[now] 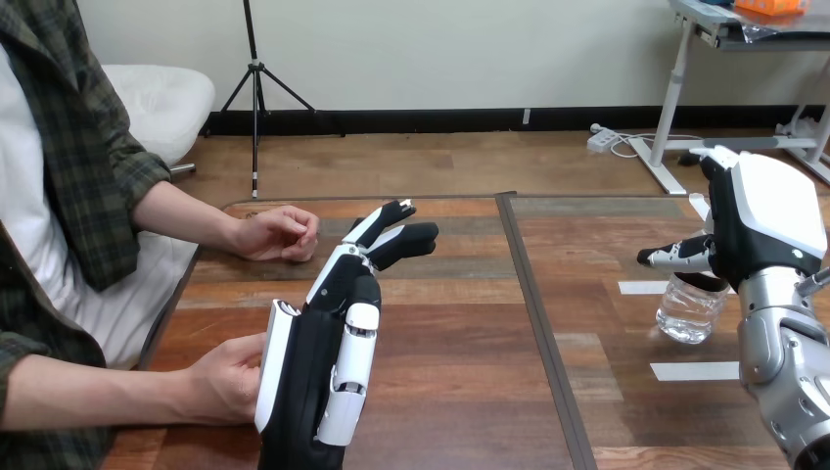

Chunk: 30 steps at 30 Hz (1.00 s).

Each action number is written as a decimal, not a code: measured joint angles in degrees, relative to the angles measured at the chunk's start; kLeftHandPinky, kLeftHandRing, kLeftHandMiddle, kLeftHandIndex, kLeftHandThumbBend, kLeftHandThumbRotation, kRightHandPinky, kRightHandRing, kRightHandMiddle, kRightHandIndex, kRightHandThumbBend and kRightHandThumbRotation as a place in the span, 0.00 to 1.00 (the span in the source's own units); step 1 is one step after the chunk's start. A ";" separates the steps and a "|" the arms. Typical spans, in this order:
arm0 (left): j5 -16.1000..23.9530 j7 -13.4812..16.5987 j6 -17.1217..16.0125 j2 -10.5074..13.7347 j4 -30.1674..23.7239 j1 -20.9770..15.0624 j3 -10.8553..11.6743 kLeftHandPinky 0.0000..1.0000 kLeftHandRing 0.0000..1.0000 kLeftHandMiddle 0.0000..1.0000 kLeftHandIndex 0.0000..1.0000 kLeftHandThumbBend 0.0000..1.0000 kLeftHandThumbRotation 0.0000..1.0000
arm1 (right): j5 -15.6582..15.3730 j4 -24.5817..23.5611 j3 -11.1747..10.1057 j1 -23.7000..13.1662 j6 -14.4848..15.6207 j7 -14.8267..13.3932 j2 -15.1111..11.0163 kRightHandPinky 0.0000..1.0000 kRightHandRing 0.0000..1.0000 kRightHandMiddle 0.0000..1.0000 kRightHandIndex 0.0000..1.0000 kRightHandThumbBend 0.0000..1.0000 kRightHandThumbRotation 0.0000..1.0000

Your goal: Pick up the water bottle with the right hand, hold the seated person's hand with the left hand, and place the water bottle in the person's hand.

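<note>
The left hand [328,357] stands on edge over the table [460,392] near its near-left corner. Its fingers [377,227] reach out nearly straight toward the far edge, spread a little and closed round nothing. The person's nearer hand [227,377] lies just on the left of it, by the table's left edge. That hand's fingertips meet the white shell on the back of the robot's hand, and the robot's hand is not wrapped round the person's hand. The person's farther hand [279,233] rests loosely curled on the table close to the far-left corner, a little apart from the tips of the left hand's fingers.

The right hand [773,215] hangs near the table's right edge with its white back upward. It is directly over the water bottle [690,311] and hides the bottle's top. It does not have hold of the bottle. The clear bottle sits low by the right edge, between two strips of white tape [695,371] on the wood.
</note>
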 measured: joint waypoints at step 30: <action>-0.07 -0.26 0.01 -0.01 -0.02 0.11 -0.03 1.00 0.75 0.75 0.83 0.00 1.00 | 18.22 0.54 -8.67 0.35 -6.86 0.61 5.38 0.79 0.91 0.94 0.92 0.63 0.00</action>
